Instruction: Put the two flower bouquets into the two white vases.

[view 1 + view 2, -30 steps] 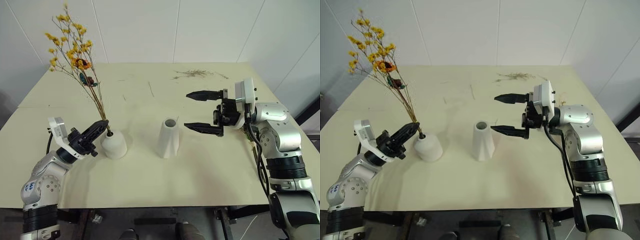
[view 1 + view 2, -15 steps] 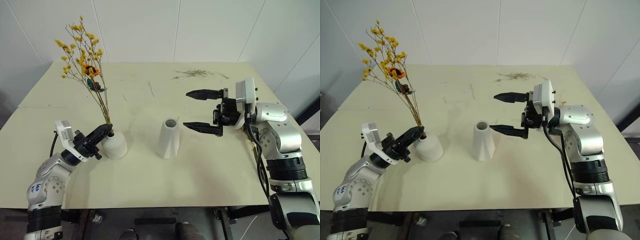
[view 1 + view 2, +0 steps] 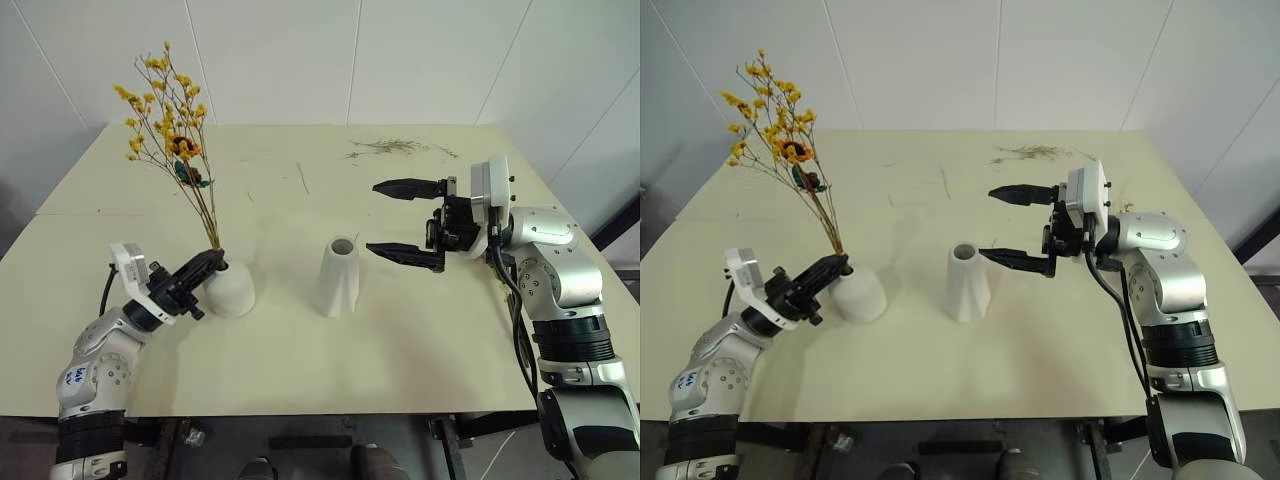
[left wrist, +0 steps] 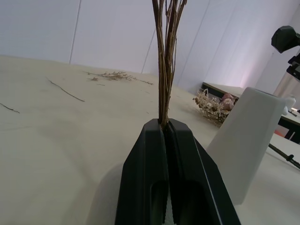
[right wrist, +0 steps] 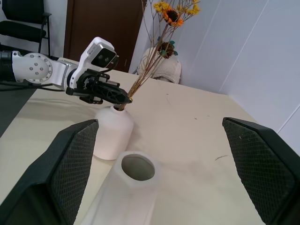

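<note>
A lab or test room is indicated: plain cream table (image 3: 420, 330) set against bare white panelled walls (image 3: 420, 60), dark door (image 5: 101, 28) and black chair (image 5: 21, 21) seen behind.

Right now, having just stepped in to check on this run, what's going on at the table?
The left hand is shut on the stems of the yellow-orange spray, holding them at the mouth of the squat white vase. The right hand hangs open and empty above the table, beside the taller vase, which has nothing in it.
</note>
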{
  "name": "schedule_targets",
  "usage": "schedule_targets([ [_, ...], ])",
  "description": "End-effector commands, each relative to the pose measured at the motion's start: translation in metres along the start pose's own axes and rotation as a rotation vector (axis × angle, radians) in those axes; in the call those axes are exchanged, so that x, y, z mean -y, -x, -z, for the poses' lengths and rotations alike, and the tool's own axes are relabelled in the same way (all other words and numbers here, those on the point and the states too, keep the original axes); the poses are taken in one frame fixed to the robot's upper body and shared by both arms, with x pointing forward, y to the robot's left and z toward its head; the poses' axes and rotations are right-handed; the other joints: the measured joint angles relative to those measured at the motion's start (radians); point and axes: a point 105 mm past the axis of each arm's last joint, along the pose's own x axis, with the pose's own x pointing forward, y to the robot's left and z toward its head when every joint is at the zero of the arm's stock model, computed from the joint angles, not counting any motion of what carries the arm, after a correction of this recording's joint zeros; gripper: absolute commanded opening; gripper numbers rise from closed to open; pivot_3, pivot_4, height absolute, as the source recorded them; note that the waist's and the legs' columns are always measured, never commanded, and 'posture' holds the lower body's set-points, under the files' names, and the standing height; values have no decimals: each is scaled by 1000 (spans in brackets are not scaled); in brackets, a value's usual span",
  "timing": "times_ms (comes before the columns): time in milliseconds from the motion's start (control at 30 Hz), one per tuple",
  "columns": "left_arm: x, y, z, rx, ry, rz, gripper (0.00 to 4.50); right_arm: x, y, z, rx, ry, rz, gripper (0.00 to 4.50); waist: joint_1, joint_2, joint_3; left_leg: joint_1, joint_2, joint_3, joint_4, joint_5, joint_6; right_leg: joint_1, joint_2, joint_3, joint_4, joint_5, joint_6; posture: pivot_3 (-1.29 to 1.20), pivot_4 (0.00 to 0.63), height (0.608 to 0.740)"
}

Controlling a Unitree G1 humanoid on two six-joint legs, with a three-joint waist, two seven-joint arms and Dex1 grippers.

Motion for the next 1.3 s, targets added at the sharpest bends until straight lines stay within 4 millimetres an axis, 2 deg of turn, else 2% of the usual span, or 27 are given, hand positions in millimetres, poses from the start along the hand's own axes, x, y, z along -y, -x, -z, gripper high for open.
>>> schedule_targets([
  [33,6,1,-2,-17,-37,32,254,0,1,-14,40,51,9,4500,0,0,0,0,0,0,0,0,0,0,0,0,0,0,0,0,150,740],
  [133,11,0,-6,-4,-19,48,1063,-1,1,-14,40,51,9,4500,0,0,0,0,0,0,0,0,0,0,0,0,0,0,0,0,150,740],
  [300,26,2,-26,10,-98,73,2690,-1,2,-12,41,46,13,4500,0,0,0,0,0,0,-1,0,0,0,0,0,-1,0,0,0,150,740],
  [467,27,21,-28,-83,-157,61,4299,0,4,-10,36,34,21,4500,-4,0,0,0,0,0,-2,-1,1,0,0,0,-2,0,0,0,150,740],
  [500,27,26,-27,-114,-168,61,4467,1,5,-9,29,27,28,4500,-3,0,0,0,0,0,-2,-1,1,0,0,0,-2,0,0,0,150,740],
  [633,26,44,-27,-224,-211,81,4467,12,14,-5,-27,-33,84,4500,-2,0,0,0,0,1,-1,-1,1,0,0,0,-2,-1,-1,0,150,740],
  [733,24,54,-32,-274,-238,88,4467,25,29,10,-186,-92,174,4500,2,1,0,0,0,1,-1,-1,1,0,0,0,-3,-2,-4,0,150,740],
  [800,25,60,-40,-304,-257,107,4467,45,51,27,-393,-122,317,4500,1,1,1,-1,0,1,-1,-1,1,0,-1,0,-4,-6,-11,0,150,740],
  [867,31,66,-54,-324,-262,151,4467,61,74,33,-544,-166,444,4500,0,1,1,-1,0,3,-1,-1,1,-1,-1,1,-4,-8,-14,0,150,740],
  [933,43,67,-64,-340,-244,216,4467,68,98,38,-687,-228,529,4500,-2,1,1,-2,0,4,-3,-1,1,-4,-1,2,-5,-8,-15,0,150,740],
  [1033,64,64,-80,-364,-215,329,4467,67,142,46,-921,-372,659,4500,-2,2,1,-2,0,7,-6,-2,2,-5,-2,3,-7,-8,-16,0,150,740],
  [1133,69,60,-93,-333,-226,353,4467,64,160,44,-988,-493,716,4500,-3,2,2,-2,0,11,-7,-4,4,-5,-3,5,-9,-8,-15,0,150,740],
  [1233,70,57,-100,-311,-235,356,4467,61,166,44,-1019,-553,737,4500,-10,3,2,-2,0,13,-8,-4,5,-7,-2,7,-9,-6,-11,0,150,740],
  [1300,67,49,-111,-241,-310,352,4467,50,178,50,-1100,-610,726,4500,-9,3,2,-1,1,15,-8,-5,6,-8,-2,8,-9,-3,-5,0,150,740],
])
